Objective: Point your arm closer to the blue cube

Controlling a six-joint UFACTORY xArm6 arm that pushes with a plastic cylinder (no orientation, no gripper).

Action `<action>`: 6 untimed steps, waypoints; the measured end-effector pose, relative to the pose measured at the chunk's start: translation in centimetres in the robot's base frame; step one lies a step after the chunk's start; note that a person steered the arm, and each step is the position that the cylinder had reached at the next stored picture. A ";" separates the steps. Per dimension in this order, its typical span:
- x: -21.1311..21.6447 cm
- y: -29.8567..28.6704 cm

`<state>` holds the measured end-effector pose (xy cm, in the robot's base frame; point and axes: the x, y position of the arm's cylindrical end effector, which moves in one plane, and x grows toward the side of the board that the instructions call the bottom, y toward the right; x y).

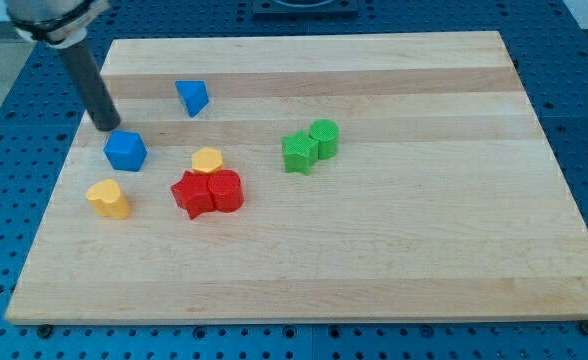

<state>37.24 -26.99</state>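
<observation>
The small blue plastic cube [125, 151] is lying near the wooden board's [394, 250] left edge. My tip [107, 127], a bare rod without jaws, is being held just above-left of it. Light and rigid, the cube is likely being slid easily if nudged on a flat face.

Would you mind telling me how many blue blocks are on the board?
2. The blue cube sits near the view's left edge, just below my tip. The blue triangular block lies up and to the view's right of it. None looks hidden.
</observation>
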 end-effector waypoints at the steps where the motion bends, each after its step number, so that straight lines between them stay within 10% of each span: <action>1: 2.7 -1.2; 6: 7.8 3.6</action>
